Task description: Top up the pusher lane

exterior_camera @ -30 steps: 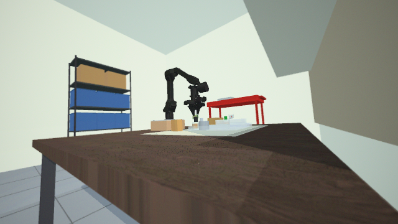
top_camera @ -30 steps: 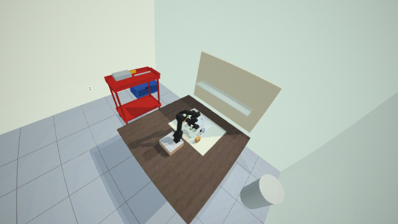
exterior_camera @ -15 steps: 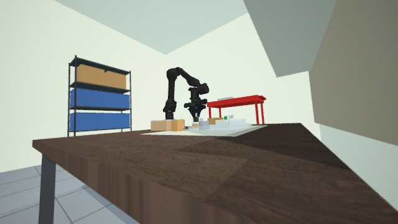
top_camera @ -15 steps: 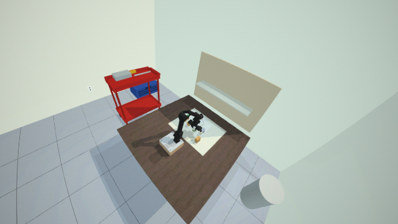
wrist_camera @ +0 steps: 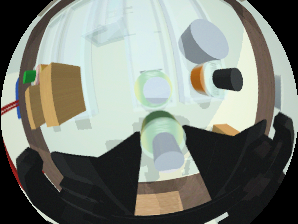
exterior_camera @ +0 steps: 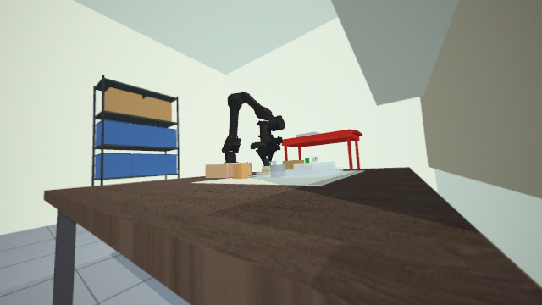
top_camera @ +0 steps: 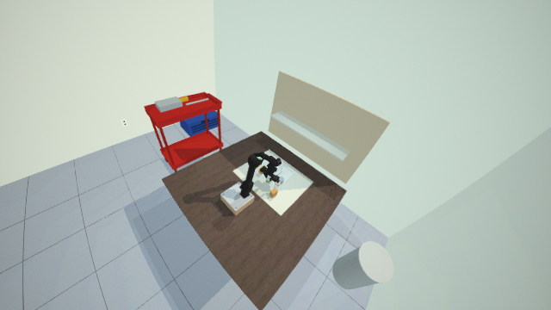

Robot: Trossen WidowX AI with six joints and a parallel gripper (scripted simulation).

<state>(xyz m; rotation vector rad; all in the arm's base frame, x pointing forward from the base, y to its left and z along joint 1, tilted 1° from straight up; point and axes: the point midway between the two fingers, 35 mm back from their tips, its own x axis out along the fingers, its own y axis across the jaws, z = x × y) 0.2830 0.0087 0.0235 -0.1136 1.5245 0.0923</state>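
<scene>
I see the gripper (wrist_camera: 161,163) low over the pale mat (top_camera: 297,189) on the counter (exterior_camera: 296,220), fingers clamped on the grey-lidded jar (wrist_camera: 161,141). Just ahead stands the matching jar (wrist_camera: 154,88) in its lane. An orange jar (wrist_camera: 213,79) lies to the right, a tan box (wrist_camera: 59,92) left.

No text, label, brand, number or sign can be read in any view.
</scene>
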